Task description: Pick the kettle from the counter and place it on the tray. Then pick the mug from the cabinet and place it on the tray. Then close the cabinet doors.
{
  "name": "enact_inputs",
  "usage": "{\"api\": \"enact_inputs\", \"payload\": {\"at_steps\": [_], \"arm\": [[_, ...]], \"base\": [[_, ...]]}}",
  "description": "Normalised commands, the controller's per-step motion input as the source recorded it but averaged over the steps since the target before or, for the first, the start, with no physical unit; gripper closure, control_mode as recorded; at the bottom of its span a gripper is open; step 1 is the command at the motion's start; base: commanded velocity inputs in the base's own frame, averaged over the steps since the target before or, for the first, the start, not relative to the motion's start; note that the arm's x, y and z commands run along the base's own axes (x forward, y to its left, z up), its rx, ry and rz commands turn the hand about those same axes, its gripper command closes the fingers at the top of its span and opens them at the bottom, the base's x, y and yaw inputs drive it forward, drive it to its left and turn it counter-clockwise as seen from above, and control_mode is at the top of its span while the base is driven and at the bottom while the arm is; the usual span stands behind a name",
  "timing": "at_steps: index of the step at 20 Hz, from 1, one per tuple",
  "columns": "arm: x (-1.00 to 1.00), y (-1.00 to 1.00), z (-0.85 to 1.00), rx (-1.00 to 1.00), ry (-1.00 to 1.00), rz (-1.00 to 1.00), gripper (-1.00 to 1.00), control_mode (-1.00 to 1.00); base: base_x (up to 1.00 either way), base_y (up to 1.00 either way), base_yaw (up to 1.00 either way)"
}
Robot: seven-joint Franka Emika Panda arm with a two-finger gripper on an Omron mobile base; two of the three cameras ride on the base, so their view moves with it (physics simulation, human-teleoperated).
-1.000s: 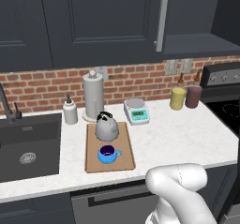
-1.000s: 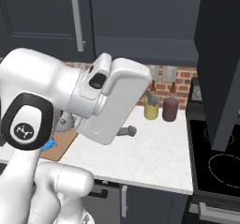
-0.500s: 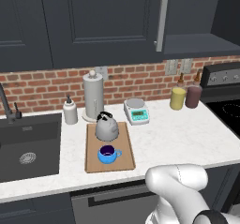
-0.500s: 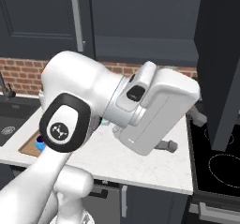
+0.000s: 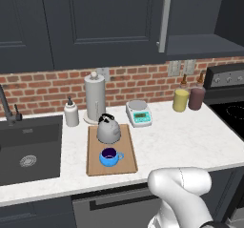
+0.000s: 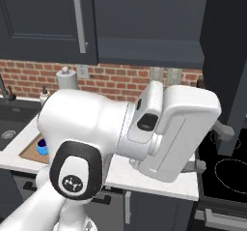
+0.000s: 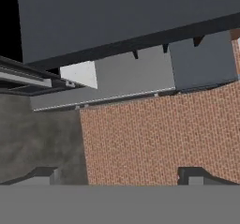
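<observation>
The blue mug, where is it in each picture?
Left base view: the blue mug sits on the tray, in front of the kettle.
Right base view: a sliver of it peeks out at mid-left, beside the arm.
Hand view: brick wall and cabinets, no mug.
Shared landmark: the paper-towel roll.

in the right base view the arm [image 6: 144,138] has swung steadily rightward and now bulks across the middle, its forearm block nearer the stove [image 6: 226,172] than a second ago, hiding the jars that showed then and leaving a sliver of the tray [image 6: 30,150] and mug [image 6: 41,147] in sight at the left. in the left base view the arm's white link [image 5: 183,184] at the bottom has shifted slightly.
</observation>
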Motion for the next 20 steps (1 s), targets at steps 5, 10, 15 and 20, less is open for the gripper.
{"api": "enact_inputs", "payload": {"at_steps": [5,10,15,20], "arm": [[-0.18,-0.30,0.05,-0.17,0.02,0.08,-1.00,-1.00],[-0.04,-0.36,0.06,-0.14,0.02,0.06,-1.00,-1.00],[0.18,-0.25,0.02,-0.03,0.10,0.05,-1.00,-1.00],[0.30,-0.19,0.00,0.00,0.00,0.15,-1.00,-1.00]], "base": [[0.00,0.00,0.00],[0.00,0.00,0.00],[0.00,0.00,0.00],[0.00,0.00,0.00]]}}
